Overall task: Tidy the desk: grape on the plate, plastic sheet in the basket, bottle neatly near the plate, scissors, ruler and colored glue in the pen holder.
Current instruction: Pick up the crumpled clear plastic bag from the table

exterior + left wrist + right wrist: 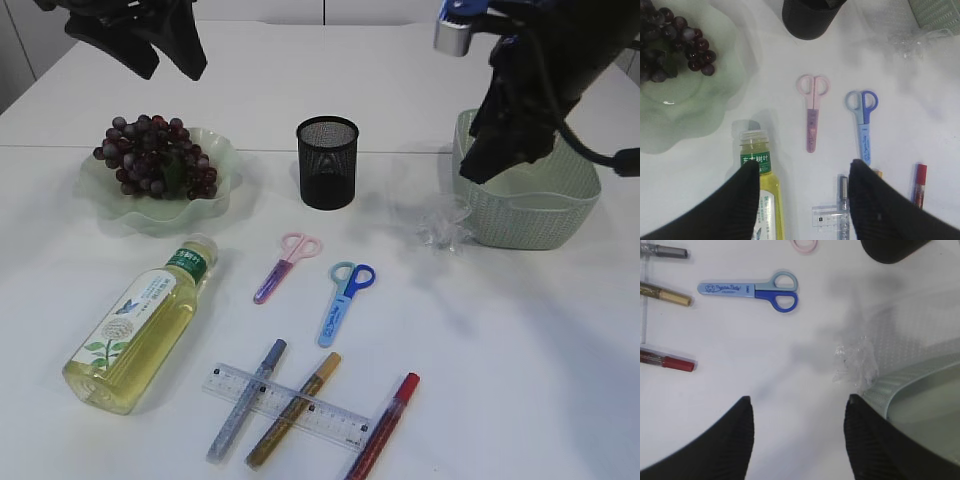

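Observation:
Dark grapes [155, 155] lie on the pale green plate [218, 205]. The bottle [140, 325] of yellow liquid lies on its side at the front left. Pink scissors [285, 267] and blue scissors [345, 300] lie mid-table. The clear ruler [290, 405] rests under silver [245, 400] and gold glue pens, beside a red one. A crumpled plastic sheet [445, 225] touches the basket [540, 215]. The black mesh pen holder [327, 162] stands behind. My left gripper [804, 167] hangs open and empty high over the bottle's neck. My right gripper [799, 401] hovers open and empty beside the sheet [856, 362].
The basket's rim [920, 395] sits just right of my right gripper. The plate fills the left rear of the table. White tabletop stretches bare along the right front.

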Motion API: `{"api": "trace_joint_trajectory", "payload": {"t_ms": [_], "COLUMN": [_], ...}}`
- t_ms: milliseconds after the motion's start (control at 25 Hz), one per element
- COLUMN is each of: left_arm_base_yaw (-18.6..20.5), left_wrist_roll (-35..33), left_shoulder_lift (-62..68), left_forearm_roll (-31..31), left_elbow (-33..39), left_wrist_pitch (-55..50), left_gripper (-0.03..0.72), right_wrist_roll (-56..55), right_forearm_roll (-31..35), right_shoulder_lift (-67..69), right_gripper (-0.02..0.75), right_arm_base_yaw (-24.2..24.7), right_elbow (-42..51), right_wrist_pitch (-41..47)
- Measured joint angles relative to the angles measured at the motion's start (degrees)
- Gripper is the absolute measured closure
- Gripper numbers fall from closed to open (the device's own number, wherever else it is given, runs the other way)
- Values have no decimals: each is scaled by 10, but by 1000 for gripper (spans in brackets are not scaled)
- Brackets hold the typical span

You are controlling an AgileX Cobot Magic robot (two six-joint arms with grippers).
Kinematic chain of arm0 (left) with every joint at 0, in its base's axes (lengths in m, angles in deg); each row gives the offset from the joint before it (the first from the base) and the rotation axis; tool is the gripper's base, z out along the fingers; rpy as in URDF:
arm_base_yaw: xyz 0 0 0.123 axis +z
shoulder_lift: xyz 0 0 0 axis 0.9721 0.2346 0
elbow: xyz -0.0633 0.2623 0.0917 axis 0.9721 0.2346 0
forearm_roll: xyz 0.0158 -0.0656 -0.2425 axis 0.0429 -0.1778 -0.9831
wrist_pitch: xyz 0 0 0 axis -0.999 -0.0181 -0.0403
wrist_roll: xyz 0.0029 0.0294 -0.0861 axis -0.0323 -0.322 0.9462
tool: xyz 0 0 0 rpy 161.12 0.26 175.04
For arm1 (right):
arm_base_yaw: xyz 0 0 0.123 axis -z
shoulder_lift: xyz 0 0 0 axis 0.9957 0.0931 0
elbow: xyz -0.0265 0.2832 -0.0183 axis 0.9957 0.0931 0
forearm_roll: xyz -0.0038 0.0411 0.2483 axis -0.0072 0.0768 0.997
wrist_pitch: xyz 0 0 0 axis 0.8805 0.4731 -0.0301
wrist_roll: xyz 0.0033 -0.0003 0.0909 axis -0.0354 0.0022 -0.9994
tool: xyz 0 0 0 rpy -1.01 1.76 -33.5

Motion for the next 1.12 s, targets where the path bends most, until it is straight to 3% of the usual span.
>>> {"api": "trace_joint_trajectory", "payload": {"t_ms": [200,480,840,1120], "left_arm_base_yaw": [0,0,0,0], "left_wrist_roll": [-1,-3,-5,-5], "left_shoulder_lift": [0,0,0,0], "left_forearm_roll": [0,1,2,3], "left_elbow": [0,0,0,0], "left_wrist_pitch": [0,0,0,0], "left_gripper": [273,273,273,273], "right_wrist_roll": [3,3,8,10], "right_forearm_roll": [-32,-74,-160,-174], "right_shoulder_lift": [77,178,254,287], "right_gripper": [283,283,283,283], "right_arm_base_yaw": [-30,-34,-34,-34], "right_elbow": [-71,-167,-201,-219], "right_wrist_pitch": [10,21,12,-5]}}
